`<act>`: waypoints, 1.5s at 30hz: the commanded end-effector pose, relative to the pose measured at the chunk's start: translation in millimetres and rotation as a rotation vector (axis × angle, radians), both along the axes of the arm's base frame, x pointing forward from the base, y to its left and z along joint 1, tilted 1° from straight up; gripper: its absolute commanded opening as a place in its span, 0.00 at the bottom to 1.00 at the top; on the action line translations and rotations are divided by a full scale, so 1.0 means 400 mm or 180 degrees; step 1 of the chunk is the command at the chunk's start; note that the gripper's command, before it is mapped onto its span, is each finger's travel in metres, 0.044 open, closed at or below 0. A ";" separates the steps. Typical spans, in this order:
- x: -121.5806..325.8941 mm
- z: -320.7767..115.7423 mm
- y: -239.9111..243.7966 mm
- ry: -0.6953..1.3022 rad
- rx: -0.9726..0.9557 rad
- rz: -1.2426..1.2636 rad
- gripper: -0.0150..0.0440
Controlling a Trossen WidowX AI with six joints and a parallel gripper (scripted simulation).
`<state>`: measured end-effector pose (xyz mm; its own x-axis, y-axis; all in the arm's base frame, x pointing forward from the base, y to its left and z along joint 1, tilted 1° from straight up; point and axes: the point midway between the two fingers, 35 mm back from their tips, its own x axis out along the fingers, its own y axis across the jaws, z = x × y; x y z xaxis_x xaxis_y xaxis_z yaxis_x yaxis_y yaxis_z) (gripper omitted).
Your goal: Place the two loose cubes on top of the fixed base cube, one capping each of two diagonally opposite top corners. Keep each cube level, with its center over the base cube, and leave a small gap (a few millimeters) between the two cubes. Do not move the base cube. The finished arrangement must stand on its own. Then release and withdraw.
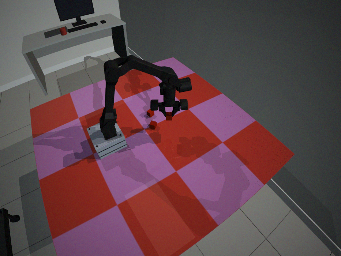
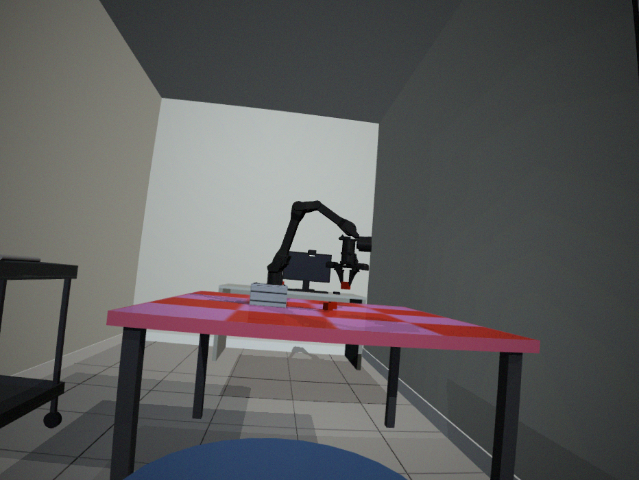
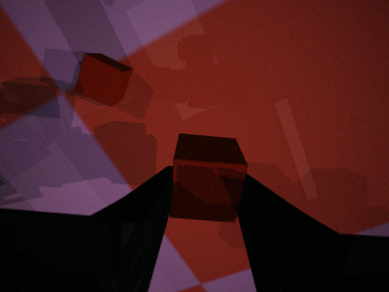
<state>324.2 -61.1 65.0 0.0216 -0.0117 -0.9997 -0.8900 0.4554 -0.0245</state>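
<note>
My gripper (image 1: pixel 168 114) (image 2: pixel 345 282) (image 3: pixel 204 176) points down and is shut on a red cube (image 1: pixel 168 117) (image 2: pixel 345 285) (image 3: pixel 204 192). It holds this cube clear above the table, and the cube looks about level. A second red cube (image 1: pixel 153 125) (image 3: pixel 102 81) rests on the table, left of the held one in the top view. A third red cube (image 1: pixel 150 113) rests behind it, a short gap away. In the exterior view the two resting cubes overlap. All three look alike, so I cannot tell which is the base cube. Nothing sits on either resting cube.
The checkered table (image 1: pixel 148 154) (image 2: pixel 320 333) bears the arm's grey mounting block (image 1: pixel 112 146) (image 2: pixel 268 295), left of the cubes. A grey wall (image 1: pixel 234 55) runs along the right. A desk (image 1: pixel 82 29) with a monitor (image 1: pixel 74 9) stands behind the table.
</note>
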 end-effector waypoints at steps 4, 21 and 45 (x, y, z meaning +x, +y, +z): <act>0.003 -0.014 0.046 0.0001 0.0033 -0.0563 0.43; 0.005 -0.042 0.161 -0.0008 0.0076 -0.2013 0.43; -0.022 -0.082 0.318 -0.0007 0.0128 -0.4060 0.43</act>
<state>318.1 58.8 34.8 0.0228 -0.0012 -0.9997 0.1074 0.9942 0.0013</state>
